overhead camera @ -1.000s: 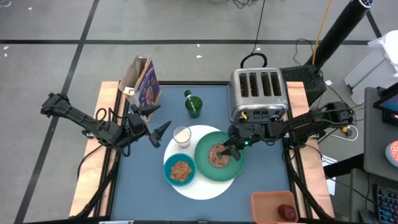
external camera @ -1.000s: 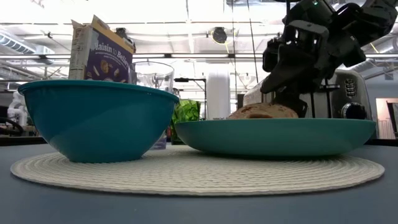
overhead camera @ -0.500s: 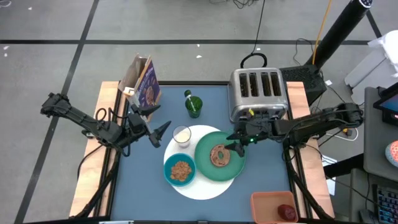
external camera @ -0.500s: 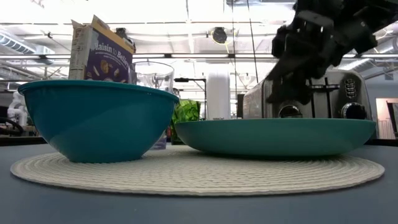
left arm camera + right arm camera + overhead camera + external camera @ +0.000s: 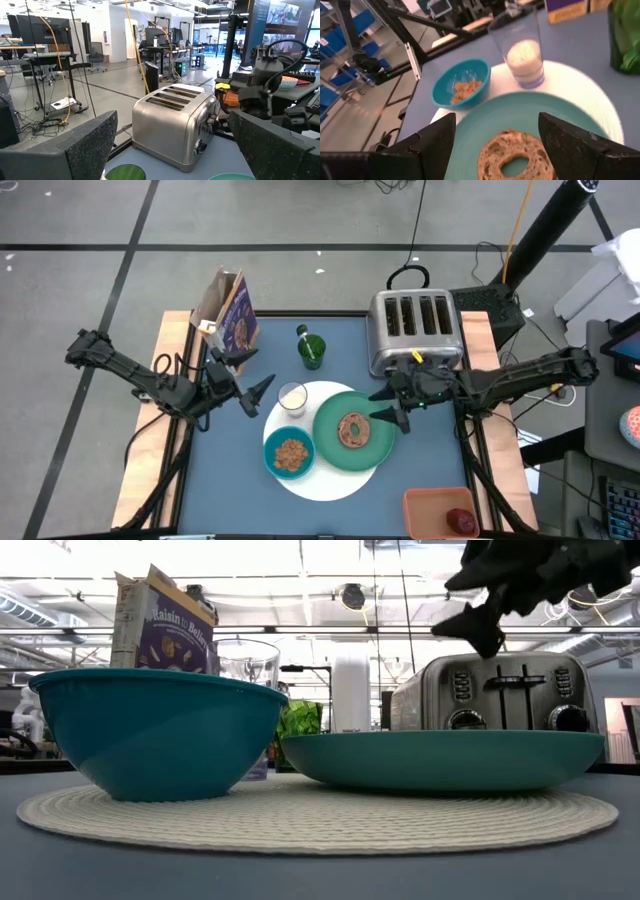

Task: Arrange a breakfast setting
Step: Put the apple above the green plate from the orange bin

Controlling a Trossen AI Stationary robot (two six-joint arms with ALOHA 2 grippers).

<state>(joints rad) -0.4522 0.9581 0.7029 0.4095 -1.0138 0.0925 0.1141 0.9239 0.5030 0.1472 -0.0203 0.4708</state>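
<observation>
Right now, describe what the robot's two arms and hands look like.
Both are slim, dark, jointed arms with black cables along their links. The left hand and right hand each end in two black wedge-shaped fingers with rough, grainy pads. A small green light glows near the right wrist.

light: bright, even overhead | shadows: soft | blur: right wrist view

Table (image 5: 230, 470) (blue-topped) bears mat (image 5: 335, 483), toaster (image 5: 415, 330), tray (image 5: 425, 510).

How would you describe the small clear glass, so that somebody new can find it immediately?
Find the big white round mat on the blue table. On its edge toward the purple cereal box stands the small clear glass. Unlike the teal bowl and green plate, it is transparent, holding something white.
</observation>
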